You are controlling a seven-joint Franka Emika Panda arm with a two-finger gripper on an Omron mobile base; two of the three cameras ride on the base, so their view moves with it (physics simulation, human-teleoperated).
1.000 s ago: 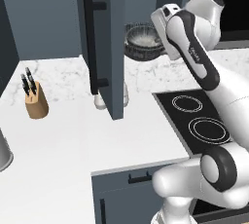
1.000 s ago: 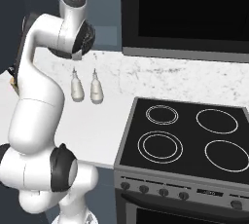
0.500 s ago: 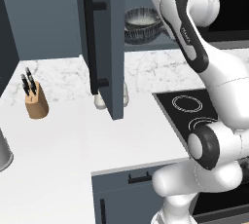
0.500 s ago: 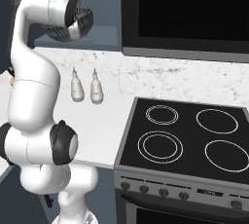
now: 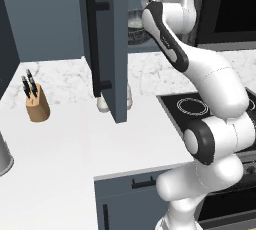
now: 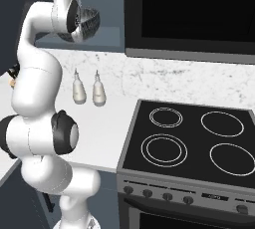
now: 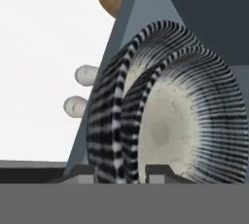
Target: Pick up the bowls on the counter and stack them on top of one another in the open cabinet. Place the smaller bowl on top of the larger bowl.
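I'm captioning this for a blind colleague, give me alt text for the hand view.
Two ribbed, dark grey bowls, the smaller bowl nested in front of the larger bowl, have their near walls between the jaws. Behind them: dark cabinet panels, white counter, two white shakers.

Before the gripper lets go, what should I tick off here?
1. Cabinet door open: ok.
2. Smaller bowl lined up inside the larger bowl: ok, they look nested in the hand view.
3. Gripper on the smaller bowl's rim: ok, a finger tip on each side.
4. Larger bowl resting flat on the cabinet shelf: cannot tell.
5. Smaller bowl fully seated, not hanging from the gripper: cannot tell.
6. Shakers out of the way: ok, down on the counter.
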